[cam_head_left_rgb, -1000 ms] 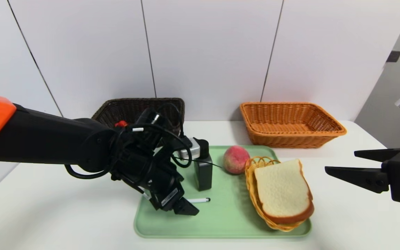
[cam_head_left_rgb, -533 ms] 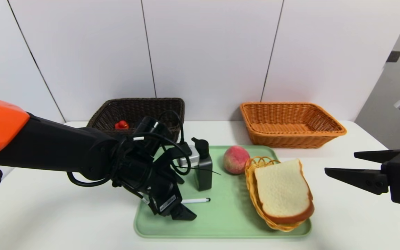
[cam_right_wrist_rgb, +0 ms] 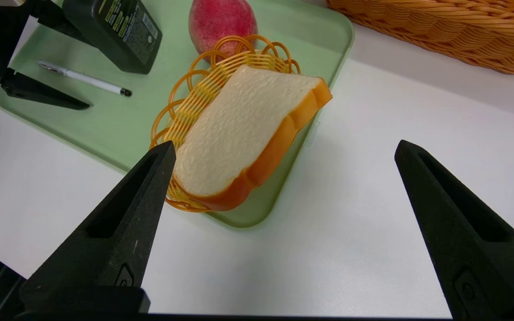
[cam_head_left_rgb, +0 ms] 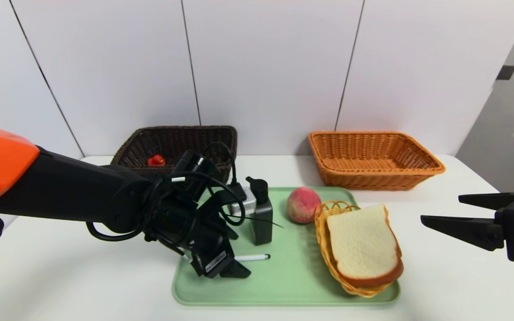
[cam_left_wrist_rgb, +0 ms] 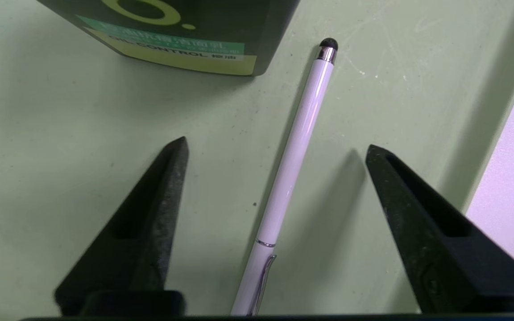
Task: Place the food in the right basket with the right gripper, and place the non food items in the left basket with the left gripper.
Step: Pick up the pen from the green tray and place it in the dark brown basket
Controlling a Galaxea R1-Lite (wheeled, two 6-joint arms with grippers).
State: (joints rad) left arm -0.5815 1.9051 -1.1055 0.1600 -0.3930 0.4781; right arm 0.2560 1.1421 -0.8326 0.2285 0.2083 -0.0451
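Over the green tray (cam_head_left_rgb: 283, 285), my left gripper (cam_left_wrist_rgb: 277, 151) hangs low with its fingers (cam_left_wrist_rgb: 159, 196) apart, one on each side of a white stylus pen (cam_left_wrist_rgb: 292, 156) that lies flat on the tray floor. The pen's long axis runs roughly along the line my gripper points, slightly aslant between the two fingers, its dark tip toward the black pump bottle (cam_head_left_rgb: 261, 218) standing just beyond. Neither finger touches the barrel. Closing across the pen is, I judge, the move in hand, and the slant matters little because the fingers bracket the barrel near its middle.

In the head view the pen (cam_head_left_rgb: 252, 257) shows just right of my left gripper (cam_head_left_rgb: 234, 269). The left basket (cam_head_left_rgb: 174, 140), dark brown, sits behind my arm at the wall with a small red thing (cam_head_left_rgb: 155, 160) inside.

My right gripper (cam_head_left_rgb: 451, 214) waits above the bare table (cam_head_left_rgb: 453, 276) at the right, fingers wide apart and holding nothing. It is the nearer hand to the bread slice (cam_head_left_rgb: 364, 245) in its small yellow dish (cam_head_left_rgb: 328, 214) and the right basket (cam_head_left_rgb: 373, 156).
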